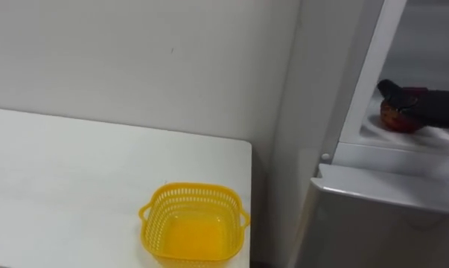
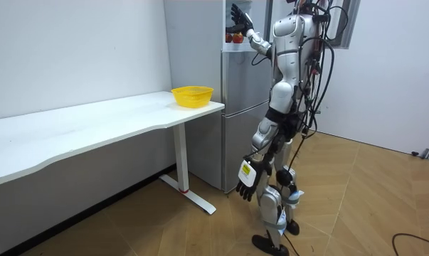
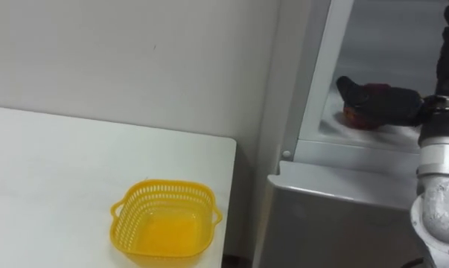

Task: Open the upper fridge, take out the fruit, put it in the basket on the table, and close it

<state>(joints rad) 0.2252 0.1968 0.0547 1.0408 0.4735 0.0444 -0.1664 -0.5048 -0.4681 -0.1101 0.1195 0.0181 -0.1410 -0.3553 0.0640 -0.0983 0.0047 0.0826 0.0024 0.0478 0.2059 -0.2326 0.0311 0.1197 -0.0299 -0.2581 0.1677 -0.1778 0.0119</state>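
The upper fridge compartment (image 1: 403,145) stands open at the right, its white shelf below my head. On that shelf lies a small red roundish item (image 1: 395,119) (image 3: 356,115). My right hand (image 3: 380,100) (image 1: 421,104) reaches in from the right and rests over and behind it, fingers spread and fairly straight, as the room view also shows (image 2: 238,17). I cannot see a closed hold on the red item. My left hand (image 2: 247,178) hangs relaxed by my thigh. I stand upright facing the fridge (image 2: 239,114).
A yellow plastic basket (image 1: 194,223) (image 2: 193,94), with nothing in it, sits on the white table (image 1: 75,186) near its right edge, next to the fridge. The lower fridge door (image 3: 336,216) is closed below the open compartment. A wall runs behind the table.
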